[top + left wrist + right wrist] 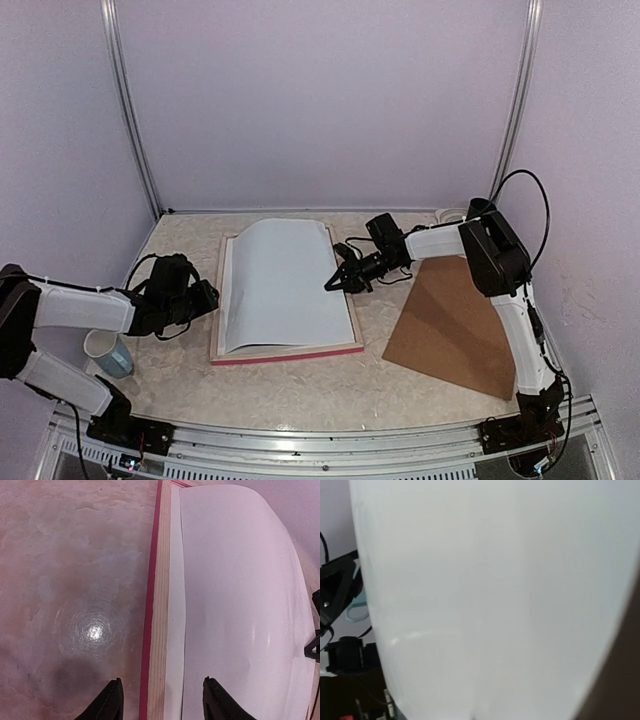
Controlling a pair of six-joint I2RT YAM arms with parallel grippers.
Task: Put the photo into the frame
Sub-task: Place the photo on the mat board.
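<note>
No legible txt anywhere.

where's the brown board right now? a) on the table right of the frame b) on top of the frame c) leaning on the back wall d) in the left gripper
a: the brown board lies on the table to the right of the frame, with a gap of bare table between them.

The frame [159,645] shows pale grained wood with a pink-red painted edge; the photo [285,285] is smooth white paper; the tabletop [75,580] is glossy and marbled.
</note>
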